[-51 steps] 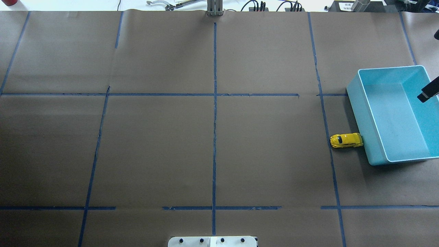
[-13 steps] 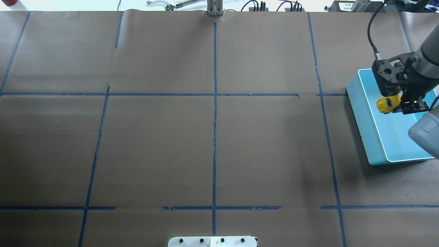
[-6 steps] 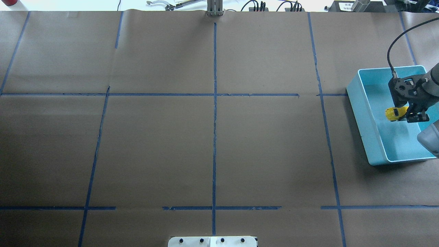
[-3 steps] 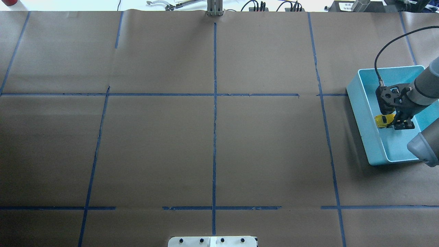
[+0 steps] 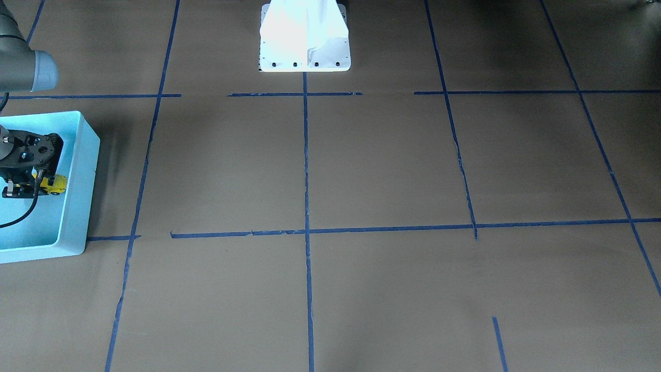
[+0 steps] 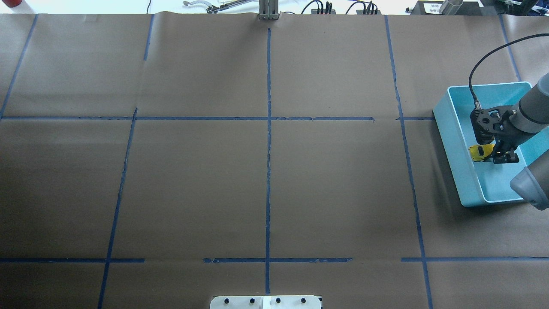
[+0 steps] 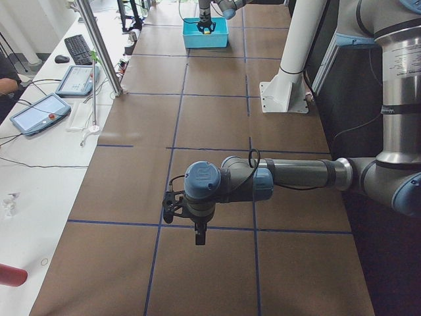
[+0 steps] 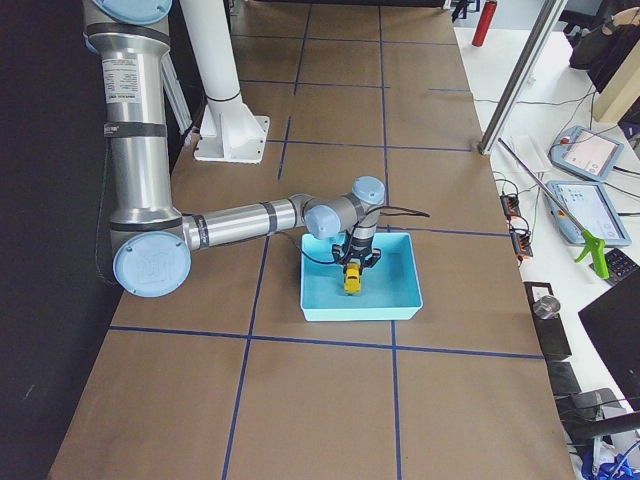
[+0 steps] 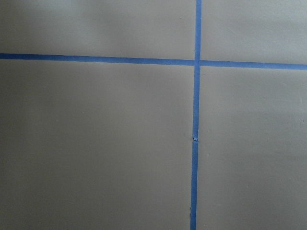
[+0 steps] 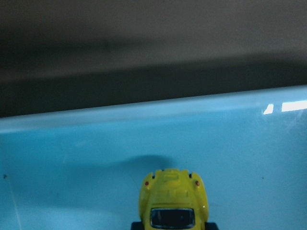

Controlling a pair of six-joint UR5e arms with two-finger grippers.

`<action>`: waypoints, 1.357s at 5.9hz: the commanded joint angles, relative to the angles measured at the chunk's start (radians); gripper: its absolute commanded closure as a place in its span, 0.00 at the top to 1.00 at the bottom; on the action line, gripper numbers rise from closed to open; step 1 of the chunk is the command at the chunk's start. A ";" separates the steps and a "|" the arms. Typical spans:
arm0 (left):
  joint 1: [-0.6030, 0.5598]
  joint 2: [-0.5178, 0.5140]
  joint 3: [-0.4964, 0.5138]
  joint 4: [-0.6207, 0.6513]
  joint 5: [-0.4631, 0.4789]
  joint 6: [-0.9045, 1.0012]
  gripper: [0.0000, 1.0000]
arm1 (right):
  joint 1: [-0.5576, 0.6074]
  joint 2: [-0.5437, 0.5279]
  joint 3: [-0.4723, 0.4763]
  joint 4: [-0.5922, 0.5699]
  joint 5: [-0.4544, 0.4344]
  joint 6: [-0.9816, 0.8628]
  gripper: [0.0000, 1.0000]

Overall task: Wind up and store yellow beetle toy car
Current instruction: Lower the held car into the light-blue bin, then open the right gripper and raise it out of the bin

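The yellow beetle toy car (image 6: 477,152) is inside the turquoise bin (image 6: 453,134), close to its left wall and low over the floor. My right gripper (image 6: 493,155) reaches down into the bin and is shut on the car's front half. The car's rear sticks out toward the wall. The right wrist view shows the car (image 10: 172,201) from behind, facing away from the bin wall (image 10: 96,143). The front view also shows the car (image 5: 54,184) in the bin (image 5: 82,175). My left gripper (image 7: 199,237) hangs over bare table far from the bin. I cannot tell whether it is open or shut.
The table is covered in brown paper with a grid of blue tape lines (image 6: 268,128). The robot's white base plate (image 6: 266,302) is at the near edge. Cables and tools (image 6: 214,5) lie beyond the far edge. The bin stands at the right edge.
Over the last second my right gripper carried the car left and lower inside the bin. In the last half second it has barely moved.
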 commanded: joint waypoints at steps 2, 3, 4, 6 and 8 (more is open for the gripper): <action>-0.003 0.000 0.009 0.002 0.000 0.000 1.00 | 0.002 -0.004 0.002 0.000 0.002 -0.005 1.00; -0.003 0.000 0.011 0.000 0.000 0.000 1.00 | 0.003 -0.004 0.025 -0.006 0.002 -0.006 1.00; -0.003 0.000 0.011 0.000 0.000 0.000 1.00 | 0.041 0.001 0.072 -0.050 0.011 -0.005 1.00; -0.003 0.002 0.014 0.002 0.000 0.000 1.00 | 0.187 0.010 0.201 -0.280 0.078 0.005 1.00; -0.029 0.011 0.034 -0.005 -0.014 0.001 1.00 | 0.328 0.010 0.321 -0.440 0.086 0.107 1.00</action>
